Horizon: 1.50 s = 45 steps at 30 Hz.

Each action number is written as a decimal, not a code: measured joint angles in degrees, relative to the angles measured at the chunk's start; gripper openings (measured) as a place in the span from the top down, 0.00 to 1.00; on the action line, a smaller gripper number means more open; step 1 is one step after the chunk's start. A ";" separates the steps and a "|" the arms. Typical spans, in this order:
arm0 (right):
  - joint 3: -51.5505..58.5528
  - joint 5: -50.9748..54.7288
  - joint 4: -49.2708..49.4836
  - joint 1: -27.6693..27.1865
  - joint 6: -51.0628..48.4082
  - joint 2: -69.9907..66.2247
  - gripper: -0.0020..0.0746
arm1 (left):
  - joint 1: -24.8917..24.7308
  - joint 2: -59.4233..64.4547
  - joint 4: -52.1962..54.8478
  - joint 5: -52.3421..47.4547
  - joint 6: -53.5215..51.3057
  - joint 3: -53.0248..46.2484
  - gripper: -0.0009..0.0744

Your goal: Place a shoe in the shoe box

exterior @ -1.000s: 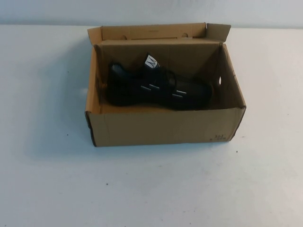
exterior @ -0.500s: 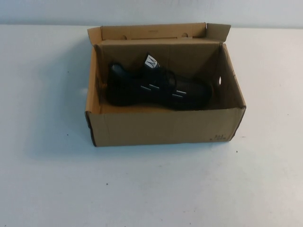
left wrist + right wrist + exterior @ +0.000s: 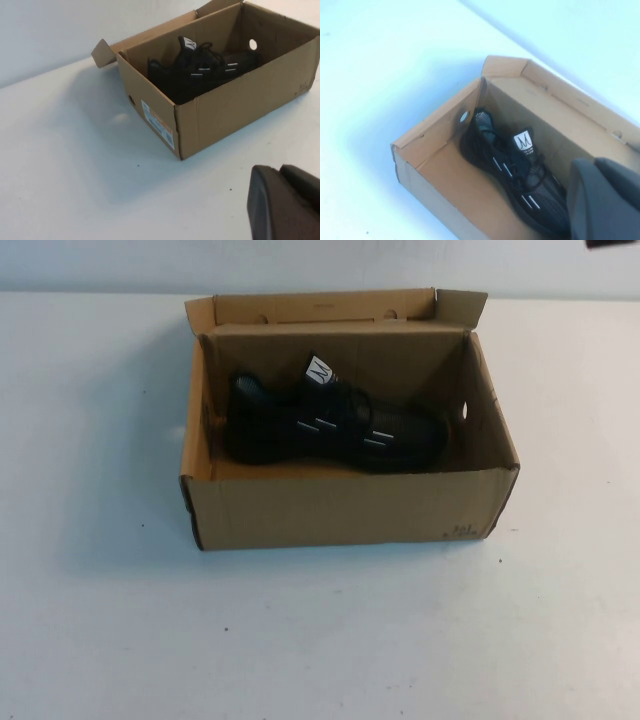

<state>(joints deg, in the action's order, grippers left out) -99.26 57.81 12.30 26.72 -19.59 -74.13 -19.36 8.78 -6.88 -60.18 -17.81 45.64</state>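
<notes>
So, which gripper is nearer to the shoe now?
Right. The right gripper hangs above the shoe box, over the shoe. The left gripper is low over the table, outside the box.

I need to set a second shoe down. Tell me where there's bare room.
Inside the shoe box, a bare strip lies between its near wall and the shoe. The table is bare in front. The far half is crowded. The left claw and right claw show only in wrist views.

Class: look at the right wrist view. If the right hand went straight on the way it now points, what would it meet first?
Probably the black mesh sneaker lying inside the open brown cardboard shoe box. The right hand hangs above the box, aimed down into it; depth is unclear. The left hand sits apart, low over the white table.
</notes>
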 joint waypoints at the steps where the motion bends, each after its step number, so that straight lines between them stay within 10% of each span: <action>1: 2.97 -1.75 0.00 0.00 0.00 2.42 0.99 | 0.00 0.00 0.00 0.53 0.78 -0.74 0.99; 23: 70.35 -31.94 3.72 -0.10 5.37 58.05 0.99 | 0.00 0.23 -6.22 13.66 5.14 -7.19 0.99; 45: 75.08 -32.88 4.09 -0.10 5.37 62.46 0.99 | 0.00 0.58 -6.31 13.76 5.37 -7.19 0.99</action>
<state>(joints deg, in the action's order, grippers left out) -24.18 24.93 16.39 26.62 -14.23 -11.67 -19.36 9.36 -13.18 -46.42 -12.43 38.45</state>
